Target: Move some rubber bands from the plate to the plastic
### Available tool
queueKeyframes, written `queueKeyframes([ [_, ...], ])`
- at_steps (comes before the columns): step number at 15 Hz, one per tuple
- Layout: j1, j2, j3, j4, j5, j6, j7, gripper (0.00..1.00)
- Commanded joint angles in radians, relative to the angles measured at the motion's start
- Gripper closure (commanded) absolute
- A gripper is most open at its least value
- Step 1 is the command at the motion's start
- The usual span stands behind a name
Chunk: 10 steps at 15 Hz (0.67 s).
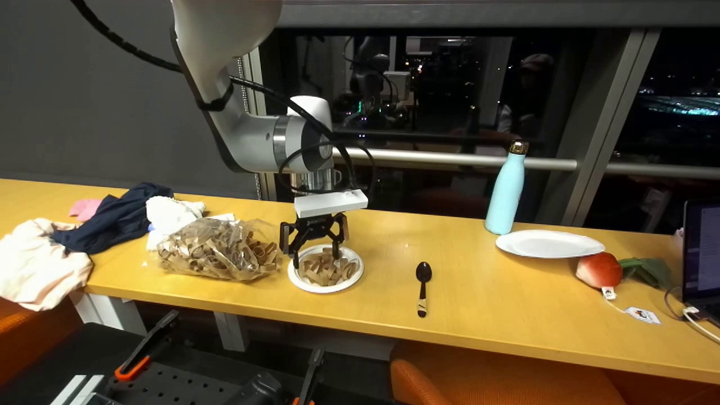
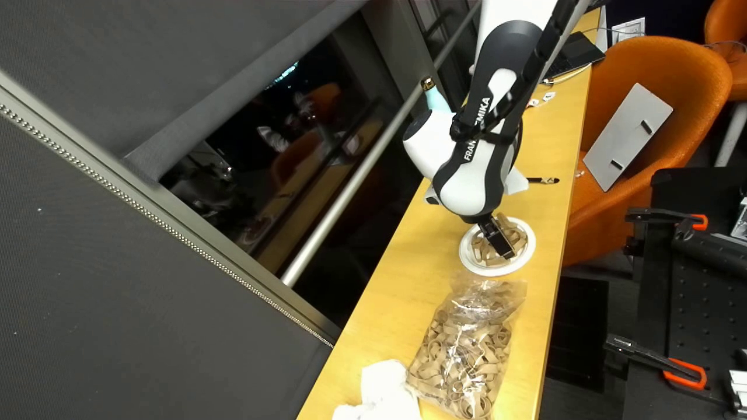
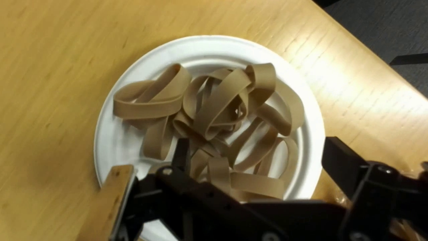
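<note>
A white round plate (image 1: 323, 289) holds a loose heap of tan rubber bands (image 1: 326, 271). The plate (image 2: 489, 272) and rubber bands (image 2: 516, 236) also show in the other exterior view. A clear plastic bag (image 1: 216, 250) full of similar bands lies beside the plate, also seen in an exterior view (image 2: 467, 350). My gripper (image 1: 316, 259) points down over the plate, fingers apart, nothing between them. In the wrist view, the gripper (image 3: 255, 145) has one finger over the bands (image 3: 220, 107) and one at the rim of the plate (image 3: 107, 134). Whether fingertips touch the bands is unclear.
A dark spoon (image 1: 423, 287) lies beside the plate. Farther along the table are a turquoise bottle (image 1: 504, 194), a white oval plate (image 1: 548, 243), a red toy (image 1: 601, 271) and a laptop (image 1: 703, 253). Dark cloth (image 1: 112, 219) and other clothes lie beyond the bag.
</note>
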Motion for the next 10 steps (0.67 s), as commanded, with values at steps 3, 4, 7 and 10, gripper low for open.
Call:
queueKeyframes([
  [3,-0.012,-0.016,-0.011,-0.069,-0.019,0.082,0.034,0.00],
  [4,-0.015,-0.016,-0.013,-0.075,-0.020,0.090,0.038,0.00],
  [7,-0.024,-0.022,-0.022,-0.086,-0.023,0.106,0.048,0.00],
  [10,-0.030,-0.013,-0.028,-0.073,-0.025,0.113,0.051,0.26],
])
